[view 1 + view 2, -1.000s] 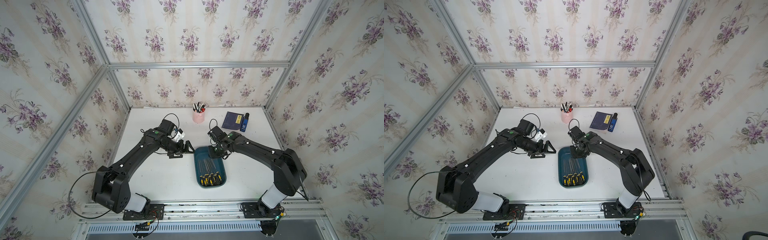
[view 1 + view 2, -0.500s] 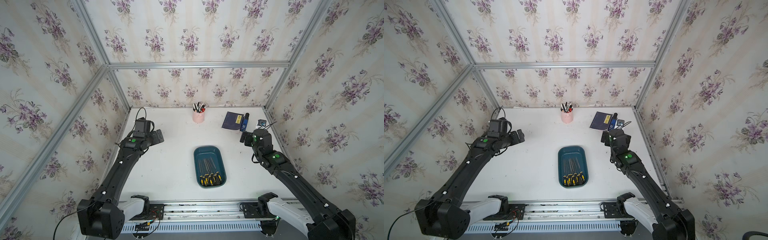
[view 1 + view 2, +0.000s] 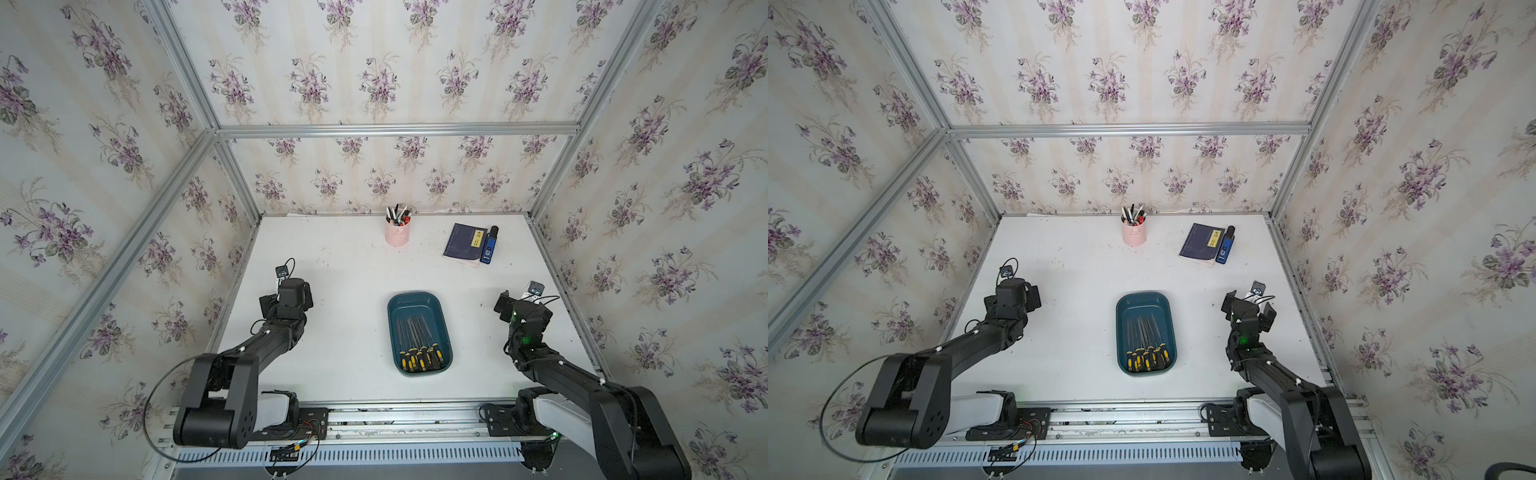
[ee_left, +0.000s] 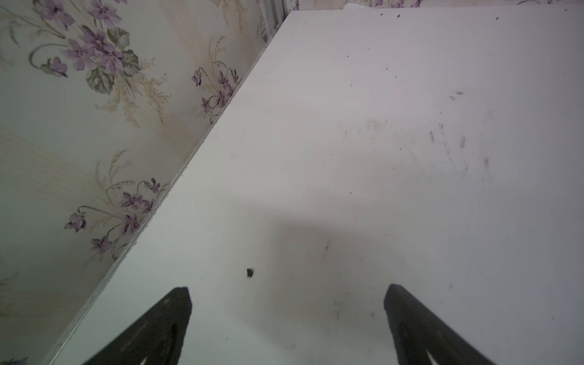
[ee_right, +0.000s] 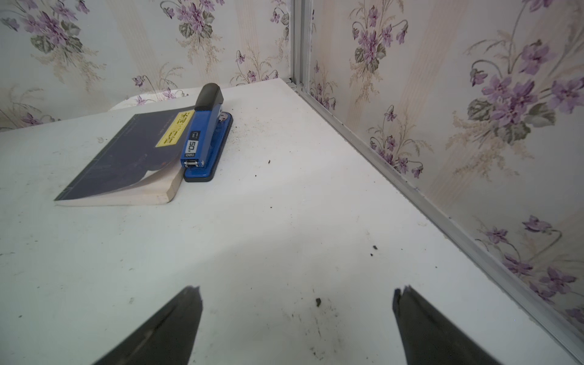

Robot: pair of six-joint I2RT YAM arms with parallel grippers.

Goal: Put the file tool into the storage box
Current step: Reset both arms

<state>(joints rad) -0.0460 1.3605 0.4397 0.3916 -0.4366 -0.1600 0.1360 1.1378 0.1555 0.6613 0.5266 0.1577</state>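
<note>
The storage box (image 3: 415, 302) (image 3: 1144, 302), a shallow dark teal tray, lies in the middle of the white table in both top views. Several file tools (image 3: 417, 347) (image 3: 1147, 347) with yellow-and-black handles lie side by side inside it, handles toward the front edge. My left gripper (image 3: 289, 297) (image 3: 1017, 297) (image 4: 287, 292) hovers near the left wall, open, with only bare table between its fingers. My right gripper (image 3: 521, 307) (image 3: 1248, 307) (image 5: 297, 294) is near the right wall, open and holding nothing. Both are well apart from the box.
A pink pen cup (image 3: 397, 233) stands at the back. A dark blue book (image 3: 462, 242) (image 5: 126, 161) with a blue stapler (image 3: 489, 249) (image 5: 205, 136) beside it lies at the back right. Wallpapered walls with aluminium rails close in the table on three sides.
Both arms have drawn back from the box to the table's left and right sides. The right gripper, a second ago low over the box's far end, now stands open.
</note>
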